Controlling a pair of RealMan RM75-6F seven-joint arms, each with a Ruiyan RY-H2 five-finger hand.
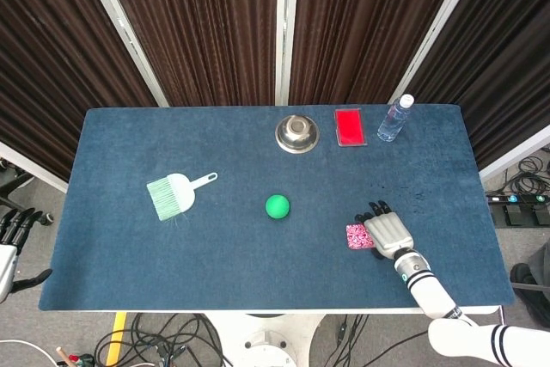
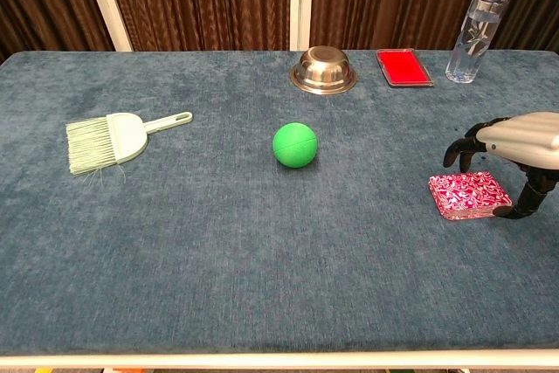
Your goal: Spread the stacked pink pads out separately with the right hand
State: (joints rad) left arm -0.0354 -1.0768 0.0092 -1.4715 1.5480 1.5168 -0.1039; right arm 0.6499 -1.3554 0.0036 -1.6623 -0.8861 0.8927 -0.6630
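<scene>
Head view looks straight down on your blue table (image 1: 129, 238), set in front of dark brown curtains. Your right robot hand (image 1: 387, 234) hovers palm down near the front right of the table, its fingers spread and reaching over the right part of the stacked pink pads (image 1: 357, 235). In the chest view, the same right robot hand (image 2: 515, 141) arches above the pink pads (image 2: 467, 195), which lie flat in one neat pile on the cloth; dark fingertips (image 2: 455, 153) curl down behind the stack's far edge and the thumb comes down just beside its right edge. The hand grasps nothing, and you cannot tell whether any fingertip touches the pile. Your left robot hand (image 1: 10, 242) shows only at the left edge of the head view, off the table, and it is open. A green ball (image 2: 295, 144) sits mid-table, and a pale green brush (image 2: 113, 139) lies well to the left. Along the far edge stand an upturned metal bowl (image 2: 323, 70), a red flat case (image 2: 403, 67) and a clear water bottle (image 2: 474, 31).
</scene>
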